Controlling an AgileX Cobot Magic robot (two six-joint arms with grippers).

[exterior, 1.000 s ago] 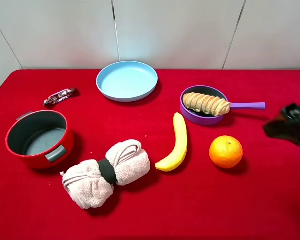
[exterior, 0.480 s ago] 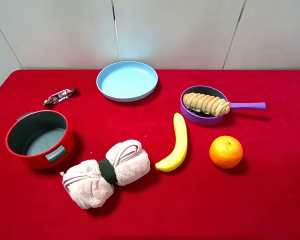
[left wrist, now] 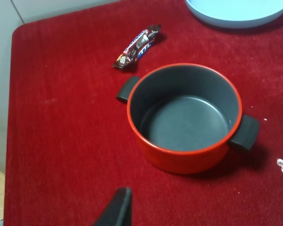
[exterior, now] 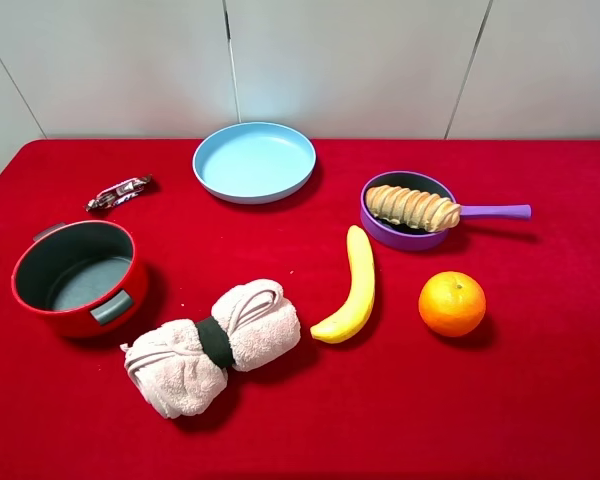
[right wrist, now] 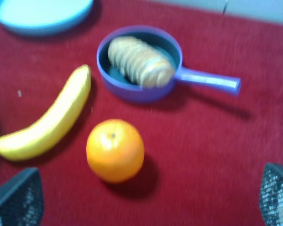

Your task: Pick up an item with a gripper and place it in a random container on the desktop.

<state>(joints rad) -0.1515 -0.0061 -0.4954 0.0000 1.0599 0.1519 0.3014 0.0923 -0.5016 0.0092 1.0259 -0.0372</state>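
- Roll [exterior: 413,207] lying across pan [exterior: 384,228] on the red tabletop [exterior: 500,400], one end over the rim by the handle.
- Right tool [right wrist: 151,200] spread wide, empty, above orange [right wrist: 115,149].
- Left tool: single fingertip [left wrist: 118,209] visible near pot [left wrist: 188,160]; cannot tell whether parted or closed.

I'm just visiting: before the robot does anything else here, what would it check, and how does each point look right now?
1. Bread roll lies in the purple pan: ok.
2. Roll sits fully inside: not ok, one end overhangs the rim toward the handle.
3. Right gripper empty, jaws wide apart: ok.
4. Arms clear of the table in the high view: ok.
5. Left gripper state: cannot tell, only one tip shows.
6. Red pot empty: ok.
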